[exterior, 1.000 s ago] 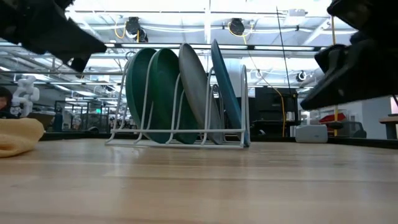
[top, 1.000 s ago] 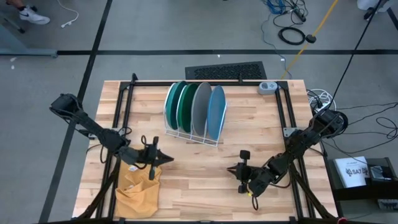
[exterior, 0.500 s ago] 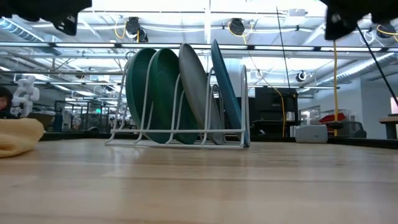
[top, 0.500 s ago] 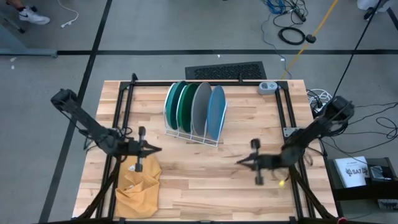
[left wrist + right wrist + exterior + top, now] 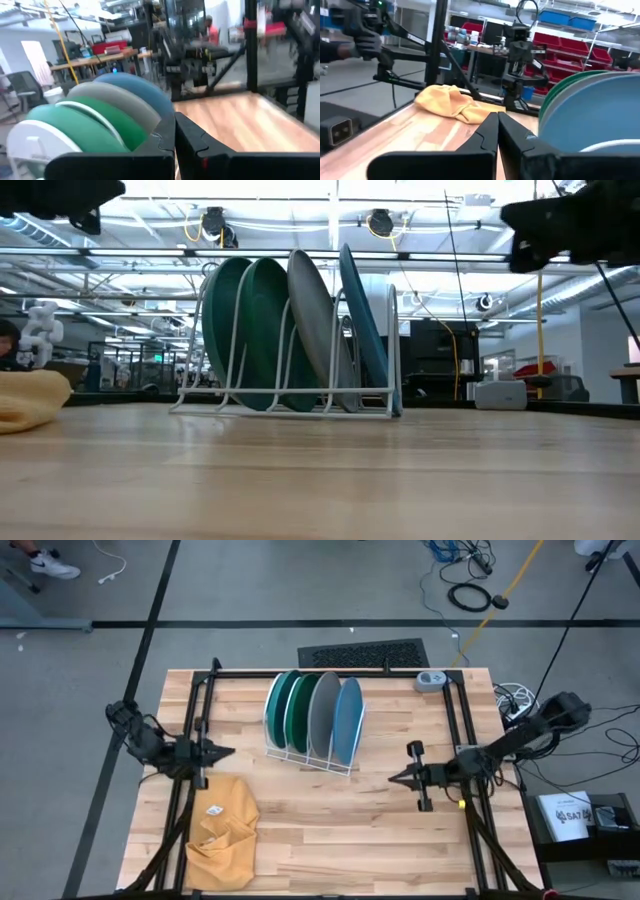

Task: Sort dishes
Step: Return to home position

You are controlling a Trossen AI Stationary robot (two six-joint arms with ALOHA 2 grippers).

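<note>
Four plates stand on edge in the white wire rack (image 5: 308, 755) at the table's far middle: dark green (image 5: 280, 705), teal (image 5: 299, 710), grey (image 5: 322, 712) and light blue (image 5: 347, 720). They also show in the low view (image 5: 290, 330). My left gripper (image 5: 230, 751) is shut and empty, raised above the table left of the rack. My right gripper (image 5: 392, 778) is shut and empty, raised right of the rack, its fingers pointing toward the table's left.
A mustard-yellow cloth (image 5: 222, 830) lies crumpled at the table's near left. A small grey device (image 5: 430, 680) sits at the far right corner. Black frame rails (image 5: 195, 730) run along both sides. Bare wood lies in front of the rack.
My left gripper has risen off the yellow cloth and drawn back toward the table's left and far side, turning level. My right gripper has risen from the near right and moved toward the far edge, turning level. The cloth stays on the table.
</note>
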